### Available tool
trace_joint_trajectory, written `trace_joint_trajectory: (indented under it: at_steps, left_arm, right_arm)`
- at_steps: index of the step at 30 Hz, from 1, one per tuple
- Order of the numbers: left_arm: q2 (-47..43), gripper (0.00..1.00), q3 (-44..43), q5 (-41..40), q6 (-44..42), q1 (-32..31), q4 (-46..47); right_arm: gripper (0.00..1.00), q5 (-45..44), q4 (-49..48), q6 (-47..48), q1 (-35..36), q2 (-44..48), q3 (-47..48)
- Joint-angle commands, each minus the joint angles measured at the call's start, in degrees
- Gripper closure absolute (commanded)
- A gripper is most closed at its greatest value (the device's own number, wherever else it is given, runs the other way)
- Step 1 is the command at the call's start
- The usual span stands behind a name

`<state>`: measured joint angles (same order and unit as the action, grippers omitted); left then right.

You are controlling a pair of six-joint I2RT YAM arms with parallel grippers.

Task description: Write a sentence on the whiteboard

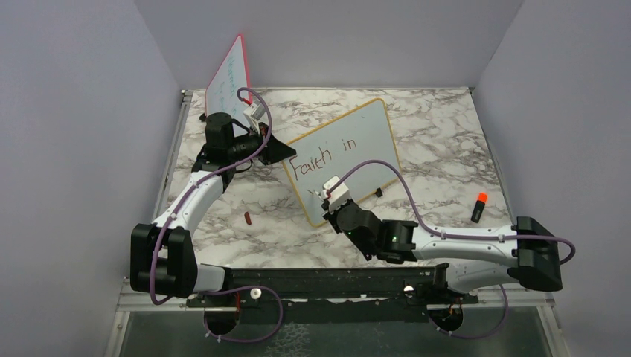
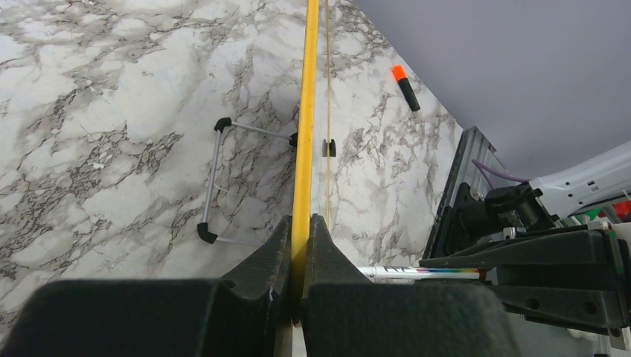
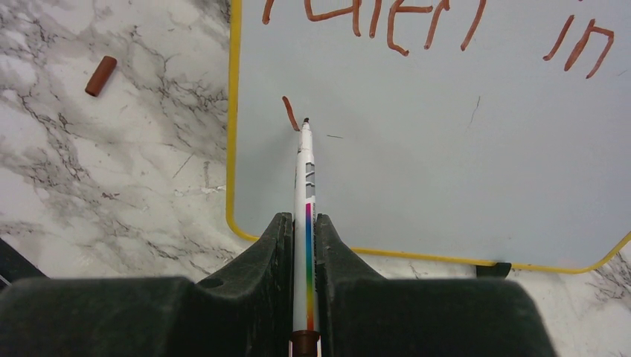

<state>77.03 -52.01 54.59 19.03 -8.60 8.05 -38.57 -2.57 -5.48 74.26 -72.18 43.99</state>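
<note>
The whiteboard (image 1: 357, 145) has a yellow frame and stands tilted on the marble table. My left gripper (image 1: 285, 151) is shut on the whiteboard's yellow edge (image 2: 303, 134) at its left corner. The sentence (image 1: 320, 158) reads "Faith in" in dark red, and a short red stroke (image 3: 289, 112) begins a second line. My right gripper (image 3: 302, 223) is shut on a white marker (image 3: 304, 178) with a rainbow stripe. The marker's tip touches the whiteboard (image 3: 446, 149) just right of that stroke.
A red-framed board (image 1: 229, 74) with faint writing leans at the back left. A dark red marker cap (image 1: 247, 218) lies on the table (image 1: 446, 134) left of the whiteboard. A black marker with an orange cap (image 1: 478, 207) lies at the right.
</note>
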Motion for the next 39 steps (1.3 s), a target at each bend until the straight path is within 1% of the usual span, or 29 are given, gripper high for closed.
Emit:
trace_joint_trajectory:
  at_steps: [1,23,33,39]
  left_arm:
    - [0.56,1.0,1.65,-2.82,-2.59,-1.16,-3.63]
    - [0.58,1.0,1.56,-2.52,-2.59,-1.16,-3.73]
    - [0.62,1.0,1.37,-2.46,-2.59,-1.16,-3.72]
    - [0.66,1.0,1.38,-2.46,-2.59,-1.16,-3.7]
  right_arm:
    - [0.99,-2.9,-1.93,0.77,0.01,1.57,-0.18]
    - [0.99,-3.85,-5.94,3.33,-0.16,-2.79,0.83]
    - [0.99,-1.73,1.19,1.01,-0.17,-3.66,2.25]
    - [0.99,1.79,6.3,-1.15,-0.08,-4.28,2.76]
